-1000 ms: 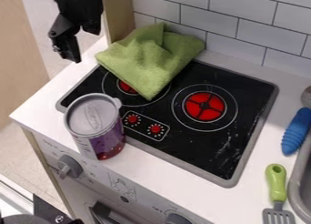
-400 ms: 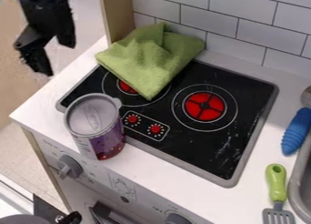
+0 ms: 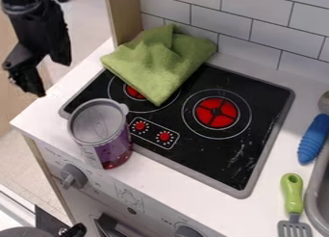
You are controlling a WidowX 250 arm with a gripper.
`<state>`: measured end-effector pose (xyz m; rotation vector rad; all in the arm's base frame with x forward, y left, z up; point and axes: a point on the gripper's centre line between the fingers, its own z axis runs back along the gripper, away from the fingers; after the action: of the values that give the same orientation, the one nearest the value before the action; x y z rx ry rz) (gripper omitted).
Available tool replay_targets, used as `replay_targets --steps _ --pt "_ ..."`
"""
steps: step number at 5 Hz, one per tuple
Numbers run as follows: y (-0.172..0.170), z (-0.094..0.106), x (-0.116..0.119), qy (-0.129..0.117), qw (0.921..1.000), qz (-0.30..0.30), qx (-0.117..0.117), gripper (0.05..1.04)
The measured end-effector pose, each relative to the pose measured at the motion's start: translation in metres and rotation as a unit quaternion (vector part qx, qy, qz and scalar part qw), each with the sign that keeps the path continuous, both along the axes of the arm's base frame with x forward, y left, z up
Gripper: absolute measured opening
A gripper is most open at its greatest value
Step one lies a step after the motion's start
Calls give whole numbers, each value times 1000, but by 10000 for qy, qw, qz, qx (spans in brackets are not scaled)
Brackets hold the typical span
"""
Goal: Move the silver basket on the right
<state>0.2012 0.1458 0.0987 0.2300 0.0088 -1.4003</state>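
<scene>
The claw (image 3: 53, 79) is at the upper left, its two fingers standing apart. The silver-topped can (image 3: 99, 123) stands upright on the counter (image 3: 160, 185), beside the black stove top (image 3: 218, 161).

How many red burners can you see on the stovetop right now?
2. The right-hand burner is uncovered; the left-hand burner is partly under the green cloth. What else the cloth may hide on the stovetop, I cannot tell.
</scene>
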Motion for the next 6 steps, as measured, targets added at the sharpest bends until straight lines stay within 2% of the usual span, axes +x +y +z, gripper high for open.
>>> replay_targets --steps 1,2,6 --pt "-5 -12 -11 16 10000 36 83 999" --pt "-13 -16 -16 43 9999 -55 126 999" --pt "-55 -28 -9 -205 9995 -209 134 999"
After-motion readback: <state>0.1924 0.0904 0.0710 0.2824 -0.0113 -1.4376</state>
